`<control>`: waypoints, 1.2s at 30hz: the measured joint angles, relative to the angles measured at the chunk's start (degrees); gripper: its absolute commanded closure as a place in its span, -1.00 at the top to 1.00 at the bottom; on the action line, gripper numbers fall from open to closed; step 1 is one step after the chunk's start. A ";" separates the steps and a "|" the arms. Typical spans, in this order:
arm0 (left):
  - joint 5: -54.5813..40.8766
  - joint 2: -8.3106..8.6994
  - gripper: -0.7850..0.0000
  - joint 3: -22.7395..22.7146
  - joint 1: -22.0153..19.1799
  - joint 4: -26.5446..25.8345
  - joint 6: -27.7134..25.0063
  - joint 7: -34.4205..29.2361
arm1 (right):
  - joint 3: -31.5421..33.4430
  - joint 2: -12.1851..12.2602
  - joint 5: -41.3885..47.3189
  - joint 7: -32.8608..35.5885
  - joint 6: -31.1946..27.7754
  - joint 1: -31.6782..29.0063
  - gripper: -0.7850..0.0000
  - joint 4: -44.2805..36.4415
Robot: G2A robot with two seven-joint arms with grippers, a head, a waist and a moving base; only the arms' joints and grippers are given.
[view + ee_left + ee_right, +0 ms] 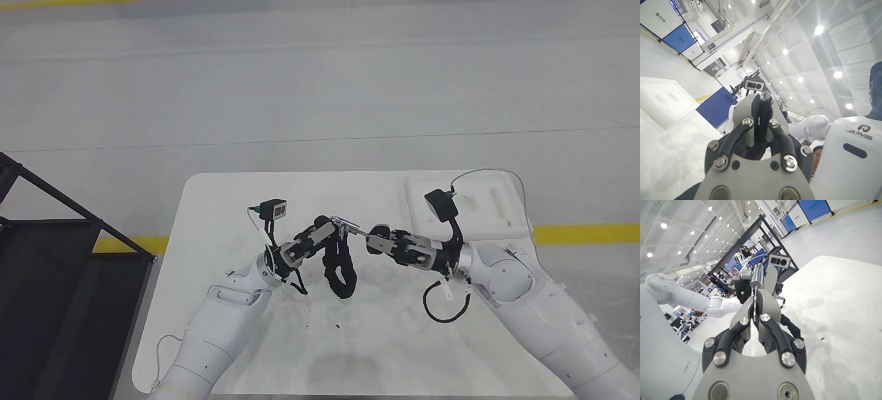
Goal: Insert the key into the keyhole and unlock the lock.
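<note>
The right pincer [757,294] is clenching the key [754,306], and the key's tip is meeting the keyhole of the chrome lock [757,275]. The left pincer [762,100] is gripping the lock's black cable [759,123], which is hanging in a loop over the white bench [220,220]. A foam tray [490,205] is lying near the right arm.

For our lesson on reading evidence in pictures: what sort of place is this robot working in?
Probably a large industrial hall or robotics lab: rows of ceiling lights high overhead, blue partition panels, and a yellow floor line.
</note>
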 measured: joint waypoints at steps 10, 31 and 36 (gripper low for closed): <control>0.00 0.00 -1.00 0.00 0.00 0.00 0.00 0.00 | 0.81 -0.31 0.45 1.55 0.40 -0.02 -1.00 -0.08; 0.00 0.00 -1.00 0.00 0.00 0.00 0.00 0.00 | 2.84 -0.53 1.70 6.35 2.84 0.18 -1.00 -1.25; 0.00 0.00 -1.00 0.00 0.00 0.00 0.00 0.00 | 2.77 -0.76 2.14 7.28 3.28 0.53 -1.00 -1.54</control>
